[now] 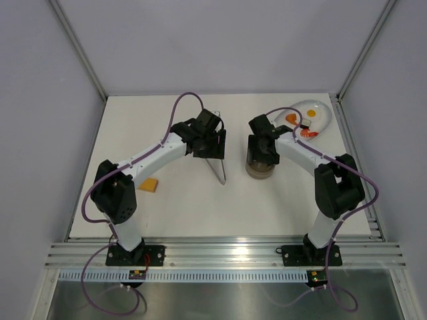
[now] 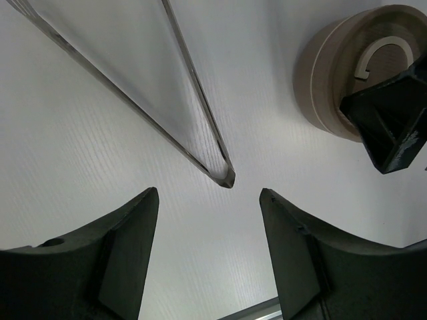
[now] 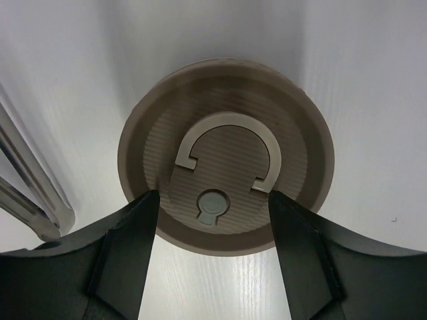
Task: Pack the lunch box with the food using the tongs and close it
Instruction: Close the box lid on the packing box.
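Lid on, tongs down — both grippers empty.
I saw the left gripper (image 2: 208,193) hanging jaws apart over the joined end of the tongs (image 2: 224,175), just left of the lunch box (image 1: 260,170). They lay flat, arms splayed, clamping nothing. The right gripper (image 3: 213,195) hung open over the lid (image 3: 227,153), and the food (image 1: 303,123) sat behind-right of the box. My worry — thin steel skidding out of a flat pinch, and wrists colliding.

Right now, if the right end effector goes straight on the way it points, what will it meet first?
Probably the lunch box lid, centred ahead of the open right end effector; depth is unclear.
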`<state>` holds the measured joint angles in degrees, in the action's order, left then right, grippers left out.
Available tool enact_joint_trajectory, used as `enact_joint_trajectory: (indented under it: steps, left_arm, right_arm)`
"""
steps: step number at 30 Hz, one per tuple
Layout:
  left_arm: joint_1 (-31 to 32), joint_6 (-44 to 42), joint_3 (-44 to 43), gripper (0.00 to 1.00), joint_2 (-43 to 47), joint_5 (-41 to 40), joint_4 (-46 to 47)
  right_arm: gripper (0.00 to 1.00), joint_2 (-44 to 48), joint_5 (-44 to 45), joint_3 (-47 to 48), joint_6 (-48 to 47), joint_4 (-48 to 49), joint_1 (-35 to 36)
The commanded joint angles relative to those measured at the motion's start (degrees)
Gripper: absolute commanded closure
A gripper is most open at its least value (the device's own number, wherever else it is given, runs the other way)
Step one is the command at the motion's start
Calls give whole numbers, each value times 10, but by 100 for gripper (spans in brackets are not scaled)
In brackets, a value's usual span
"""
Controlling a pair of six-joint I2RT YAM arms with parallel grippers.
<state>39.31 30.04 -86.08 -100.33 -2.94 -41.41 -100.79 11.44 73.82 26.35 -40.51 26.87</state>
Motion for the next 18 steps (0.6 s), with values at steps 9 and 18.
enact_joint_trajectory:
  steps: [9,18]
  left_arm:
    - [-2,1,17,34,55,1,24]
    - [-3,1,28,35,62,6,25]
  right_arm:
    - [22,64,39,55,-13,-19,-2]
    - [21,-38,22,42,-2,15,-8]
